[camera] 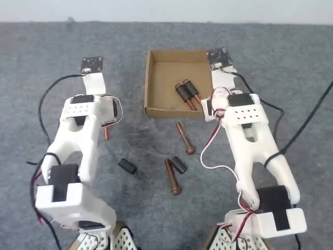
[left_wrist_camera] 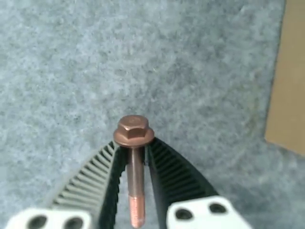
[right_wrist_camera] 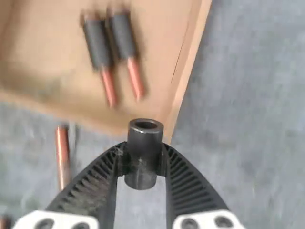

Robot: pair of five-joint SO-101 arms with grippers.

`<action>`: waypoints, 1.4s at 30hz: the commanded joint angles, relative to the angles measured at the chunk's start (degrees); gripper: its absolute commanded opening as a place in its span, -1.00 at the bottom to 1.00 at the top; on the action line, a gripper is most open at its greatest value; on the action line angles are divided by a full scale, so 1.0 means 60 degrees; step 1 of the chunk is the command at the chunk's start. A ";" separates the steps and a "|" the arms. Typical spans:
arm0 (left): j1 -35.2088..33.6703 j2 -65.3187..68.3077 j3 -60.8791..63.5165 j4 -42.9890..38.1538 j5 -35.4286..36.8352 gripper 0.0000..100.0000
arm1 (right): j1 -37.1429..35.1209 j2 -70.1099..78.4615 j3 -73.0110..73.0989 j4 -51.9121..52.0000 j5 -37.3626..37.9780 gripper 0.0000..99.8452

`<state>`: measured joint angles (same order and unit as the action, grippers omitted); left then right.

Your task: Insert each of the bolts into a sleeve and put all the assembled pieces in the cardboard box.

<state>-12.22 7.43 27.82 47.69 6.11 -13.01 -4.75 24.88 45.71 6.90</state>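
My left gripper [left_wrist_camera: 136, 157] is shut on a copper bolt [left_wrist_camera: 135, 167], hex head pointing away from the wrist; from above that bolt [camera: 106, 132] hangs under the left arm, left of the cardboard box [camera: 156, 110]. My right gripper [right_wrist_camera: 141, 160] is shut on a black sleeve [right_wrist_camera: 144, 152], its open bore facing the camera, just off the box's near right corner [right_wrist_camera: 188, 71]. Two assembled pieces [camera: 187, 94] lie in the box; they show as two sleeved bolts [right_wrist_camera: 112, 52] in the right wrist view. On the mat lie two loose bolts [camera: 185, 138] [camera: 172, 177] and two sleeves [camera: 127, 166] [camera: 179, 164].
Grey carpet covers the table. Black and white cables [camera: 213, 156] trail beside both arms. One loose bolt [right_wrist_camera: 62, 155] lies near the box's front wall in the right wrist view.
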 commanded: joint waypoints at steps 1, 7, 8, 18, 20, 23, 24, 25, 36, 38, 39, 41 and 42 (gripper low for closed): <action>-0.0176 -0.0674 -0.0081 -0.0220 -0.0103 -0.98 | -0.0051 -0.0447 0.0278 -0.2264 0.0132 -0.98; -0.0205 -0.0659 -0.0066 -0.0220 -0.0103 -0.98 | -0.0081 -0.0447 0.1524 -0.6132 0.0132 -0.98; -0.0205 -0.0659 -0.0066 -0.0220 -0.0103 -0.98 | -0.0095 -0.0447 0.1758 -0.6777 0.0132 -0.98; -0.0176 -0.0659 -0.0066 -0.0220 -0.0103 -0.98 | -0.0520 0.0593 0.2784 -1.0733 0.0132 -0.98; -0.0176 -0.0659 -0.0066 -0.0220 -0.0103 -0.98 | -0.0535 0.1297 0.2740 -1.1817 0.0132 -0.98; -0.0176 -0.0659 -0.0066 -0.0220 -0.0103 -0.98 | -0.0535 0.2396 0.2740 -1.4059 0.0132 -0.98; -0.0161 -0.0659 -0.0066 -0.0220 -0.0103 -0.98 | -0.0520 0.2777 0.2740 -1.4879 0.0132 -0.98; -0.0161 -0.0659 -0.0066 -0.0220 -0.0103 -0.98 | -0.0520 0.3143 0.2740 -1.5773 0.0132 -0.98; -0.0147 -0.0410 -0.0154 -0.0234 -0.0117 -0.98 | -0.0740 0.5106 0.3004 -2.0271 0.0117 -0.98; -0.0147 -0.0410 -0.0154 -0.0278 -0.0117 -0.98 | -0.0769 0.5048 0.3385 -2.0579 0.0103 -0.98; -0.0147 -0.0410 -0.0139 -0.0366 -0.0117 -0.98 | -0.0799 0.5033 0.3604 -2.0755 0.0103 -0.98; -0.0147 -0.0396 -0.0139 -0.0410 -0.0117 -0.98 | -0.0974 0.5048 0.4029 -2.1209 0.0088 -0.98; -0.0147 -0.0396 -0.0139 -0.0410 -0.0117 -0.98 | -0.1033 0.5077 0.4234 -2.1443 0.0088 -0.98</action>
<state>-13.10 7.43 27.82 46.81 6.11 -17.49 26.99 48.44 -78.77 6.90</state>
